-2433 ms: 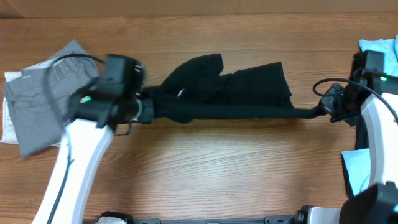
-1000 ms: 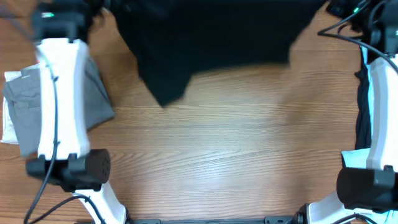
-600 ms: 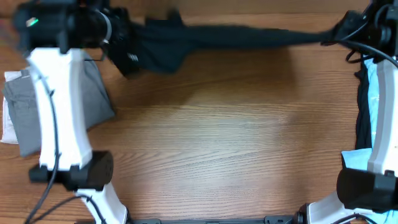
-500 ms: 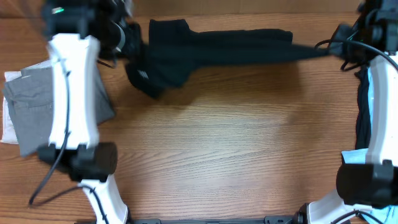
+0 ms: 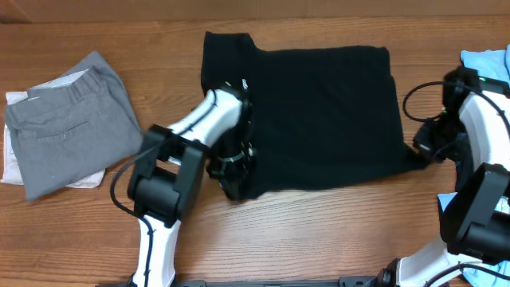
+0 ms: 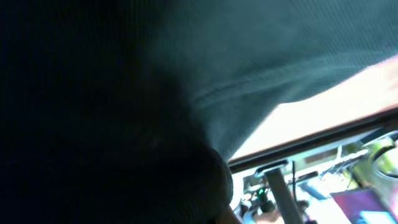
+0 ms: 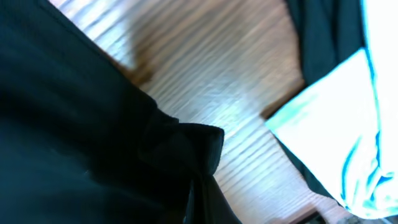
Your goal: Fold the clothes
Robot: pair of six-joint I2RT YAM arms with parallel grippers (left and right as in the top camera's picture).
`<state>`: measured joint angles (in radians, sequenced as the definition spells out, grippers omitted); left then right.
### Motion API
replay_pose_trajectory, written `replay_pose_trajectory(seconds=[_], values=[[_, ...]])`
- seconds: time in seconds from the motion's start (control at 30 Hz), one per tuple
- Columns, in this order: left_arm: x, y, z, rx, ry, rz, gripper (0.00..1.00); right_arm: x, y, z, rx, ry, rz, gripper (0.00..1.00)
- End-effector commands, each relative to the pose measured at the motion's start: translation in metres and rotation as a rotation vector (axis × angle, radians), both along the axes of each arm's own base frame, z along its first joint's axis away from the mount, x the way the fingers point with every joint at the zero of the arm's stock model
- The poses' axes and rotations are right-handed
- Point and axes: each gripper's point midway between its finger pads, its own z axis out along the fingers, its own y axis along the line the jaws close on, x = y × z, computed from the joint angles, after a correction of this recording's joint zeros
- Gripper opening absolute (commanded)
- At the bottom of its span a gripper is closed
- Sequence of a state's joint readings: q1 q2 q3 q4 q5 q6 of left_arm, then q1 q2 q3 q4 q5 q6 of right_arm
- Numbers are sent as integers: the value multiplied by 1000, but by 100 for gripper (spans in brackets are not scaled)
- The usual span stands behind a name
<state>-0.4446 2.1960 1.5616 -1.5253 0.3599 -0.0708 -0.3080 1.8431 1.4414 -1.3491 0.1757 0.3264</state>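
Bunching is the main hazard. The clothes [image 5: 319, 112] lie spread flat on the counter [image 5: 319, 239]; the left gripper [image 5: 235, 179] and right gripper [image 5: 421, 151] are each closed tight on a near corner. Unequal pull would likely skew the fold.

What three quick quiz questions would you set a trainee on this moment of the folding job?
1. True or false: the black shirt lies in a bunched heap.
2. What lies on the table to the left of the shirt? A. grey trousers B. a red cap C. a blue bucket
3. Fill in: the left gripper and the right gripper are each shut on a ____ of the shirt.
Key: 1 false, it lies spread out flat; 2 A; 3 corner.
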Motion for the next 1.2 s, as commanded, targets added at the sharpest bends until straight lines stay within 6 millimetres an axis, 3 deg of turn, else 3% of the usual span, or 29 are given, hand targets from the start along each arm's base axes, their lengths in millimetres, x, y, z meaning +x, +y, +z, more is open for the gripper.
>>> replay_pose_trajectory(seconds=[0.0, 0.03, 0.13, 0.17, 0.27, 0.3, 0.33, 0.37, 0.43, 0.5, 0.63, 0.97, 1.0, 1.1, 1.13, 1.17], values=[[-26, -8, 12, -31, -28, -32, 4, 0, -5, 4, -30, -16, -27, 4], [-29, -8, 10, -28, -36, -30, 4, 1, -4, 4, -28, -18, -26, 4], [-29, -5, 8, -28, -89, -27, 22, 6, -1, 3, -21, -38, -20, 4], [-25, -4, 10, -30, -118, -27, 24, 8, -1, 3, -22, -43, -18, 4], [32, 10, 37, 55, -438, 83, 31, 10, 0, 3, -15, -51, -19, 4], [57, 21, 51, 102, -575, 170, 50, 10, 1, 2, -9, -53, -19, 4], [67, 26, 57, 117, -627, 214, 61, 10, 1, 2, -7, -54, -19, 4], [86, 39, 70, 146, -719, 309, 77, 11, 1, 2, -8, -58, -19, 4], [103, 53, 79, 160, -781, 403, 85, 11, 1, 2, -9, -60, -19, 4], [127, 80, 79, 165, -812, 526, 82, 12, 2, 2, -2, -64, -20, 4], [144, 104, 50, 179, -774, 545, 81, 14, 2, 2, -1, -72, -20, 4], [191, 73, -15, -144, -752, 443, 81, 15, 3, 2, 5, -78, -21, 4], [194, 68, -19, -174, -756, 434, 78, 16, 3, 2, 5, -78, -21, 4], [199, 64, -22, -203, -766, 430, 52, 15, 3, 2, 5, -77, -21, 4], [200, 64, -21, -208, -772, 415, 37, 15, 3, 2, 5, -78, -21, 4], [199, 64, -20, -209, -775, 407, 30, 15, 3, 2, 5, -78, -21, 4]])
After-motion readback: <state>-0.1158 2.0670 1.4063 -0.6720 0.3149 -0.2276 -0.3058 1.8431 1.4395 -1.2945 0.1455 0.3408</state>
